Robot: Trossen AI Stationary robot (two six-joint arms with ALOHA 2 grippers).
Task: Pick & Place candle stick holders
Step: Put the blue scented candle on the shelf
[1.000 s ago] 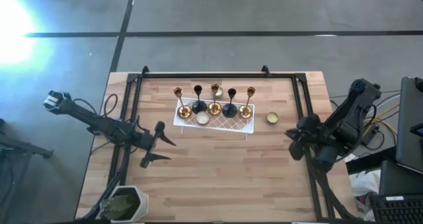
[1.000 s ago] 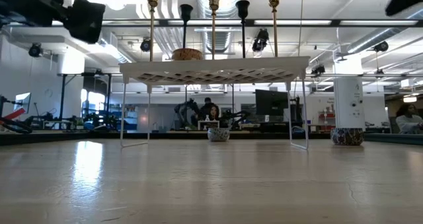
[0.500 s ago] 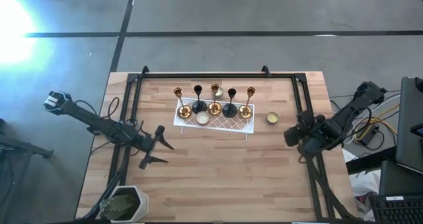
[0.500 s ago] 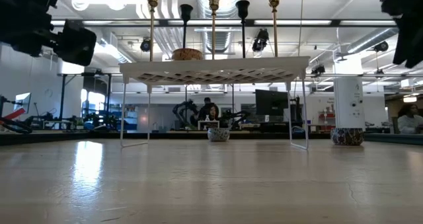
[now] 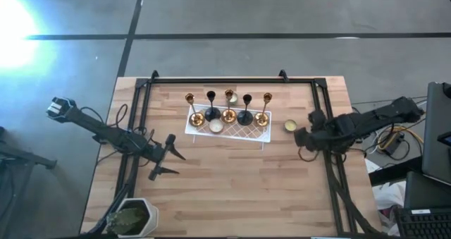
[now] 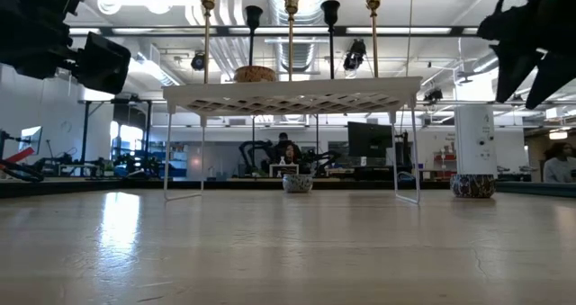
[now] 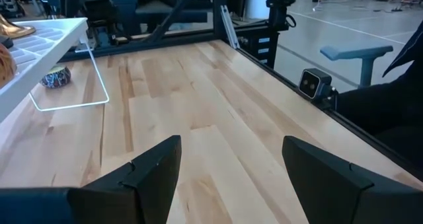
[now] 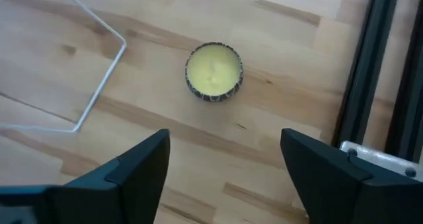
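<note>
Five candle stick holders (image 5: 228,109), three gold and two black, stand upright in a row by their round bases on a white lattice tray (image 5: 248,134). The low view shows their stems (image 6: 290,35) rising above the tray (image 6: 292,96). My right gripper (image 5: 300,141) is open and points slanting down just right of the tray, over a pale-yellow tealight candle (image 8: 213,71). My left gripper (image 5: 176,160) is open near the table's left side, in front of the tray, with nothing between its fingers (image 7: 156,163).
A second tealight (image 5: 215,126) lies on the tray. A black frame (image 5: 324,108) runs along the table's left, far and right sides. A planter (image 5: 134,216) sits at the near left corner. The tray's wire leg (image 8: 99,72) stands near the table tealight.
My right gripper has swung from the table's right edge toward the tealight and the tray, sinking and tipping downward, and it has opened. My left gripper has sunk a little and then kept still. The holders have not moved.
</note>
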